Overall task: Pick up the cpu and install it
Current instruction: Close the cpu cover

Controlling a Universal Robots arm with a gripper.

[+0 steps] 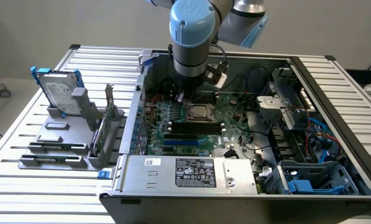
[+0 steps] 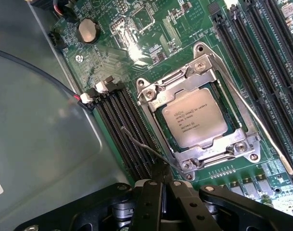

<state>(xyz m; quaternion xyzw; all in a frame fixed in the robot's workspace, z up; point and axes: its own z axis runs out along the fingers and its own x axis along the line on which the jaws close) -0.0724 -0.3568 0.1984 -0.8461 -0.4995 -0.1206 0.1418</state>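
Note:
The cpu [image 2: 200,118], a square chip with a shiny silver top and printed text, lies flat inside the metal-framed socket [image 2: 151,94] on the green motherboard. In the exterior view the cpu [image 1: 198,111] sits near the board's middle. My gripper [image 2: 161,175] hangs above the board beside the socket's corner, its black fingers [image 2: 151,192] pressed together with nothing between them. In the exterior view the gripper [image 1: 184,96] hovers just behind the socket, apart from the chip. A thin wire lever [image 2: 141,144] runs along the socket's side.
The open computer case [image 1: 192,173] lies on a slatted table. Black memory slots [image 2: 122,130] flank the socket. A hard drive with blue rails [image 1: 58,91] stands in a grey holder at the exterior view's left. Cables and a drive cage [image 1: 310,177] fill the case's right side.

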